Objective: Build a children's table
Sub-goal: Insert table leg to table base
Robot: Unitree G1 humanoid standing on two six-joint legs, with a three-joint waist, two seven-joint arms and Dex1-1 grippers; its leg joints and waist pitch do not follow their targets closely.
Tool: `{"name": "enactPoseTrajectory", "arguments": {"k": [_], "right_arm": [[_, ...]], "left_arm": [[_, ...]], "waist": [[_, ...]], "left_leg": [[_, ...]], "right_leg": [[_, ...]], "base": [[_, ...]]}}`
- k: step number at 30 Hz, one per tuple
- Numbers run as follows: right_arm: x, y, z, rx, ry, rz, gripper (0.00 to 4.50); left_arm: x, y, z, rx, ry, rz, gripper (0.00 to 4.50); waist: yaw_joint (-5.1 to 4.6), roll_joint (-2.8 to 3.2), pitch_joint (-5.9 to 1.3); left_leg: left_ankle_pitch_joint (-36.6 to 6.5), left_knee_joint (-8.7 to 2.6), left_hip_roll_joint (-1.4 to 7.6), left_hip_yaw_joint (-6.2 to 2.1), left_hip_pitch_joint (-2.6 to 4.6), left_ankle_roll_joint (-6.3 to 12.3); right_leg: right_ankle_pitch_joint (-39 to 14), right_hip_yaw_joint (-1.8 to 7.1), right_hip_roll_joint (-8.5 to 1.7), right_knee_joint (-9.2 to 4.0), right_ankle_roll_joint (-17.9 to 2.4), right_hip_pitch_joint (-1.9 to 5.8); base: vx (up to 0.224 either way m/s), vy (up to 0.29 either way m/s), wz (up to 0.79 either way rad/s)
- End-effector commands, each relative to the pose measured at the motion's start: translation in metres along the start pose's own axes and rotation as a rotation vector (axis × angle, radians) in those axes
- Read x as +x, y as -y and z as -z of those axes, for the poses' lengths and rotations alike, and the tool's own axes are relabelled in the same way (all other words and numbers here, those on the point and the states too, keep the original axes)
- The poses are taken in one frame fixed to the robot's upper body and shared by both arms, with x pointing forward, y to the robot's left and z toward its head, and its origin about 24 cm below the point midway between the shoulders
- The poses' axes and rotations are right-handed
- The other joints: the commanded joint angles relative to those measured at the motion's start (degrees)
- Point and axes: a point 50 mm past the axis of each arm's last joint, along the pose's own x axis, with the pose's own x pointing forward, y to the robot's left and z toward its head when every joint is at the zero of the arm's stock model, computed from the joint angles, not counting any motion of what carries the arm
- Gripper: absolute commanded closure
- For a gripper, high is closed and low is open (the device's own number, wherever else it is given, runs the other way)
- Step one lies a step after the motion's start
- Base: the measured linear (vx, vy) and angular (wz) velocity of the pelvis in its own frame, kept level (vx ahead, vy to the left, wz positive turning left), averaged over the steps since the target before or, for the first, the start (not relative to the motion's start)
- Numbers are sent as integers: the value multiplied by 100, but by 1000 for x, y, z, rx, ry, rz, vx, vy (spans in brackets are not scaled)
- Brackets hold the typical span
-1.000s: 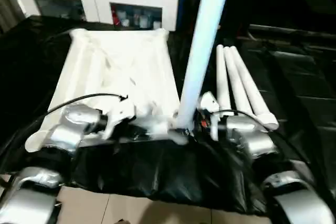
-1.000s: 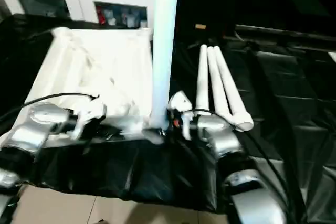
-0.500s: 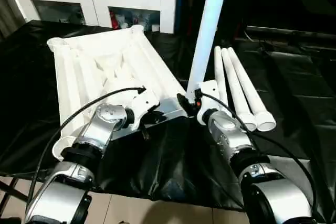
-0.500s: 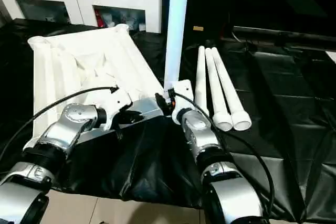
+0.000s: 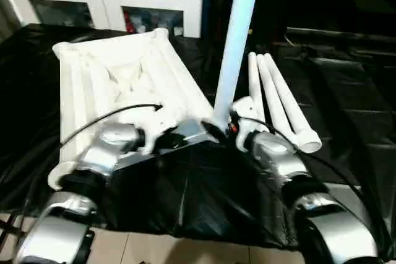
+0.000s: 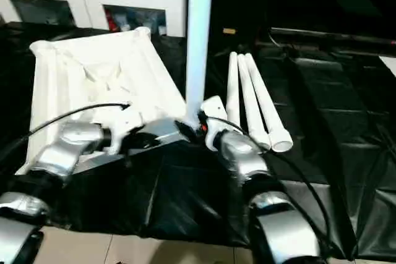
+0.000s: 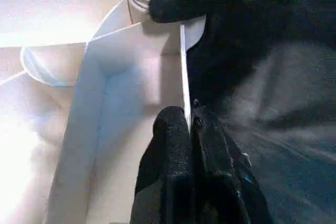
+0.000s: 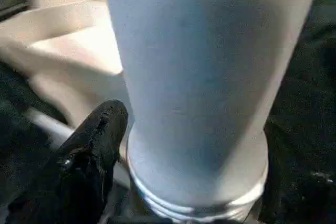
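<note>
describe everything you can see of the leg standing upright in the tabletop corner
The upright leg is a long, smooth, round white tube that looks like plastic, with a ribbed base. It stands nearly vertical in the near corner socket of the white tabletop, its top past the picture's edge. The right gripper sits at its foot, one black finger beside the base.

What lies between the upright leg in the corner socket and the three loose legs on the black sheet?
In the left eye view, the right end effector sits between the upright leg and the loose legs.

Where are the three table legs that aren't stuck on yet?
The three loose legs lie side by side on the black cloth, on the robot's right, just beyond the standing leg and the right gripper.
</note>
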Motion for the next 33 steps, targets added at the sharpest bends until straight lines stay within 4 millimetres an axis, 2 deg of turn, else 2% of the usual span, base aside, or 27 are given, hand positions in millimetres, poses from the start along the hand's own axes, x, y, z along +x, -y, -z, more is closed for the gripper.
{"name": "enactPoseTrajectory", "arguments": {"k": [1, 5, 7, 10, 11, 16, 20, 22, 23, 25, 26, 28, 30, 31, 33], "right_arm": [[6, -23, 6, -12, -49, -243, 80], [-6, -24, 7, -40, -103, -392, 113], [-9, -25, 8, -48, -122, -429, 125], [-13, -25, 8, -65, -150, -481, 157], [-14, -26, 8, -70, -166, -507, 159], [-16, -29, 7, -60, -179, -558, 167], [-14, -32, 7, -38, -162, -556, 169], [-8, -30, 8, -27, -118, -449, 169], [-3, -27, 9, -22, -98, -340, 169], [3, -22, 10, -17, -83, -197, 169], [10, -18, 13, 6, -91, -34, 170], [13, -16, 15, 21, -96, 44, 170], [19, -16, 17, 66, -96, 155, 170], [22, -17, 18, 85, -94, 198, 170], [30, -20, 19, 138, -92, 285, 170]], "left_arm": [[10, 15, 0, 25, 23, 162, 450], [-1, 19, 3, 19, 15, 258, 450], [-3, 19, 4, 27, 7, 276, 450], [-8, 20, 6, 27, -8, 303, 450], [-10, 20, 8, 29, -19, 309, 450], [-13, 19, 10, 30, -26, 311, 450], [-12, 18, 10, 18, -12, 291, 450], [-7, 17, 8, 7, 4, 231, 450], [-2, 13, 8, -5, 2, 154, 450], [3, 7, 8, -23, -12, 58, 450], [10, 4, 5, -43, -11, -13, 450], [13, 3, 3, -58, -5, -40, 450], [20, 2, -1, -67, 3, -83, 450], [23, 2, -3, -67, 4, -94, 450], [34, 4, -9, -74, 11, -124, 450]], "waist": [[48, 14, -311], [77, 27, -295], [106, 29, -286], [119, 23, -281], [118, 6, -284], [142, 1, -295], [155, -12, -291], [153, -26, -277], [148, -24, -273], [92, -28, -225], [76, -32, -216], [25, -34, -210], [-14, -31, -226], [-33, -40, -223], [-42, -22, -232]], "left_leg": [[-647, -332, 289, -76, 9, 622], [-732, -340, 304, -74, 21, 605], [-890, -358, 321, -75, 47, 482], [-972, -375, 312, -83, 43, 353], [-963, -374, 313, -82, 43, 344], [-765, -355, 301, -78, 35, 401], [-758, -355, 303, -77, 39, 386], [-825, -367, 309, -81, 39, 329], [-887, -372, 306, -82, 41, 302], [-1322, -423, 298, -117, 74, 40], [-1446, -430, 285, -128, 87, -7], [-1646, -460, 281, -164, 107, -177], [-1613, -466, 277, -172, 84, -182], [-1650, -460, 269, -165, 81, -149], [-1614, -449, 265, -157, 84, -112]], "right_leg": [[59, 244, -394, -301, -1662, 291], [-75, 238, -398, -312, -1723, 268], [-349, 245, -408, -336, -1680, 250], [-493, 253, -407, -342, -1623, 255], [-488, 254, -408, -342, -1619, 257], [-247, 254, -406, -316, -1607, 268], [-339, 250, -416, -324, -1604, 259], [-487, 255, -425, -338, -1571, 247], [-597, 256, -425, -351, -1547, 244], [-1411, 279, -452, -442, -1368, 197], [-1670, 281, -450, -470, -1304, 191], [-2215, 290, -453, -524, -1084, 172], [-2096, 291, -444, -517, -1033, 183], [-2063, 298, -435, -532, -1025, 163], [-1965, 299, -433, -526, -1049, 164]], "base": [[0, 0, 0], [0, 0, 0], [0, 0, 0], [0, 0, 0], [0, 0, 0], [0, 0, 0], [0, 0, 0], [0, 0, 0], [0, 0, 0], [0, 0, 0], [0, 0, 0], [0, 0, 0], [0, 0, 0], [0, 0, 0], [0, 0, 0]]}}
